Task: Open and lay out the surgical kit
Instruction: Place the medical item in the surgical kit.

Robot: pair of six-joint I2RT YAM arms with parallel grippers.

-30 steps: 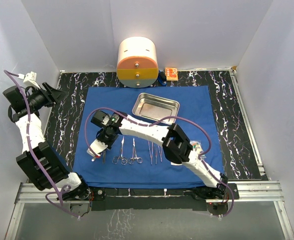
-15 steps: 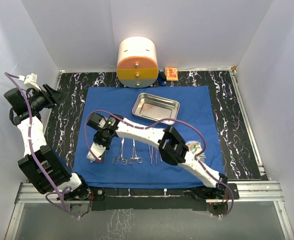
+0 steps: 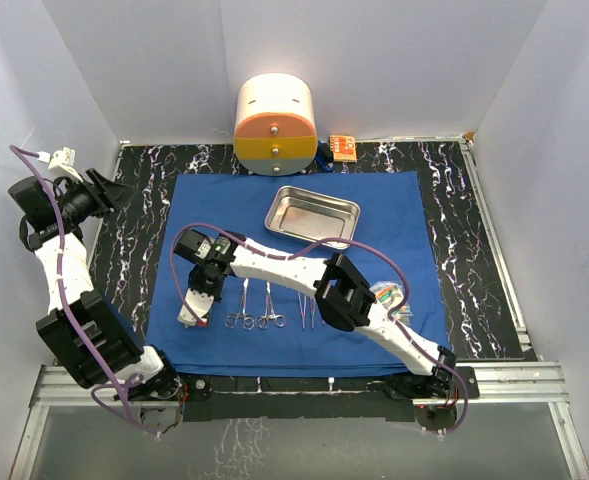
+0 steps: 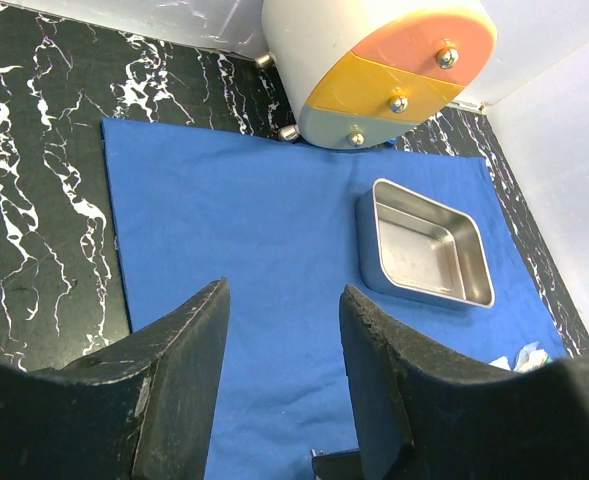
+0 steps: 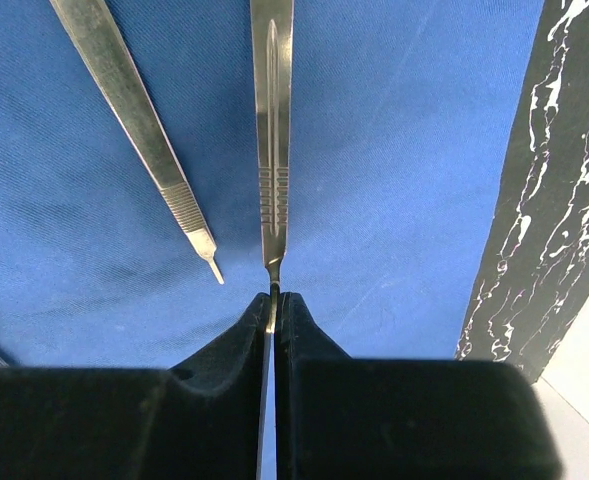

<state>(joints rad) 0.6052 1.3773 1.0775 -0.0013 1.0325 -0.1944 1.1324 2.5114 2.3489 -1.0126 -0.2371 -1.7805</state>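
Note:
The surgical kit's royal-blue cloth (image 3: 294, 262) lies spread flat, with the steel tray (image 3: 312, 215) at its far middle. Scissors and forceps (image 3: 256, 306) and slim tools (image 3: 312, 305) lie in a row near the front edge. My right gripper (image 3: 194, 312) reaches over the cloth's left part. In the right wrist view it (image 5: 274, 296) is shut on the thin end of a scalpel (image 5: 272, 150); a second slim tool (image 5: 139, 120) lies beside it. My left gripper (image 4: 284, 300) hangs open and empty, high over the table left of the cloth (image 4: 254, 230), away from the tray (image 4: 429, 250).
A round cream-and-orange drawer container (image 3: 276, 125) stands at the back beyond the cloth, a small orange box (image 3: 343, 147) to its right. A clear packet (image 3: 389, 296) lies by the right arm's elbow. Black marbled table (image 3: 139, 215) borders the cloth; white walls enclose three sides.
My right gripper has shifted slightly toward the near left of the cloth with the scalpel in it. The left arm has barely moved.

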